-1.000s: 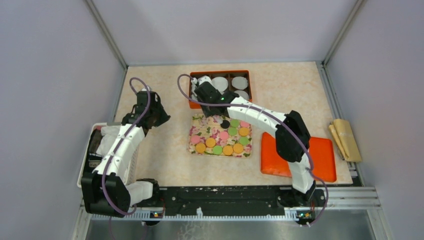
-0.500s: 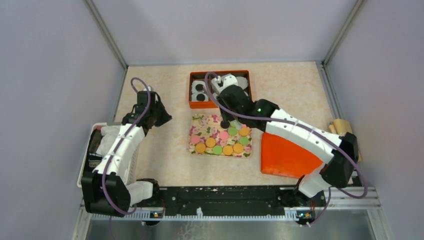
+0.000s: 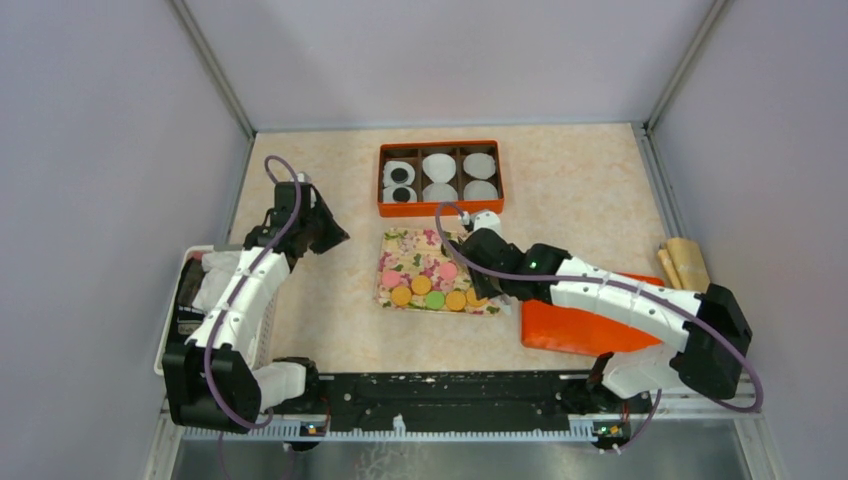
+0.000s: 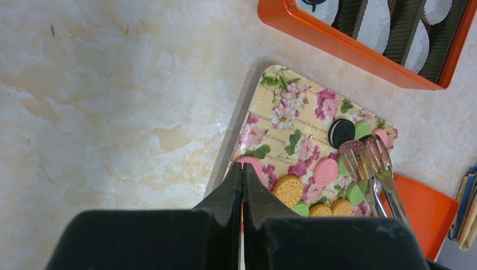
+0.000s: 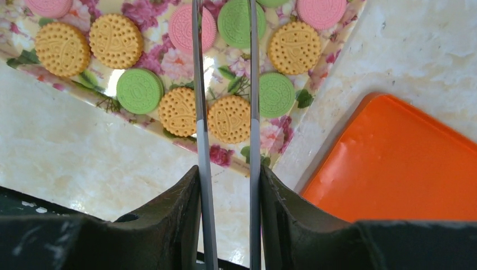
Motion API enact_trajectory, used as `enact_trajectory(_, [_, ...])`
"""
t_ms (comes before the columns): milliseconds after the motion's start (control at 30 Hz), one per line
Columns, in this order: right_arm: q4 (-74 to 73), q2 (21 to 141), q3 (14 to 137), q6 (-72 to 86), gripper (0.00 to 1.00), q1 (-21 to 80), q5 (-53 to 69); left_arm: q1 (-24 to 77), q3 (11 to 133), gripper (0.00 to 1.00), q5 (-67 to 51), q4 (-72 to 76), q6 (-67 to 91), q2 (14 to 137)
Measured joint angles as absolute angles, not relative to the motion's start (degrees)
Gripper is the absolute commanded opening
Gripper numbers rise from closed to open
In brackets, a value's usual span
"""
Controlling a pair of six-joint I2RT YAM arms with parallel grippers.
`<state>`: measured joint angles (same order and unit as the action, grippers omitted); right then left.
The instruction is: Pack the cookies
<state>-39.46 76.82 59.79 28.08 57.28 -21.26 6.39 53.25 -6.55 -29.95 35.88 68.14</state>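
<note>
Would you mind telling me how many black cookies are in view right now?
3. One black cookie sits in the far-left cup of the orange box, one in the near-left cup, and one on the floral tray beside the tongs. The right arm may hide others.

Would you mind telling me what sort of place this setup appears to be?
Probably a robotics lab test cell: plain grey panels wall in the table, two arms are bolted at its near edge, and the right hand holds tongs over a tray of cookies.
</note>
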Motion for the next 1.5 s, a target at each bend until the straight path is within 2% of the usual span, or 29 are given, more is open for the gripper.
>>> enact_trajectory(300, [-38.39, 75.50, 56.60, 30.79, 0.42, 57.28, -20.71, 6.39, 53.25, 0.00, -6.90, -29.95, 36.05, 68.16])
enact_trajectory(767, [-35.81, 81.91, 58.13, 30.65, 0.41, 57.28, -19.99, 6.39, 53.25, 0.00, -6.87, -29.95, 36.05, 68.14])
enact_trajectory(833, [-35.83, 83.37, 58.83, 30.65, 0.40, 57.28, -19.97, 6.39, 53.25, 0.00, -6.85, -29.95, 36.05, 68.16])
enact_trajectory(1000, [-36.05, 84.88, 59.37, 30.57, 0.23, 57.28, -19.88, 6.39, 53.23, 0.00, -6.85, -29.93, 36.05, 68.16])
enact_trajectory(1233, [-37.95, 85.19, 62.94, 29.58, 0.11, 57.28, -20.32, 6.39, 53.23, 0.00, -6.85, -29.89, 36.05, 68.55])
enact_trajectory(1500, [-39.16, 85.19, 67.94, 27.99, 0.08, 57.36, -20.56, 6.39, 53.17, 0.00, -6.59, -29.89, 36.03, 68.66])
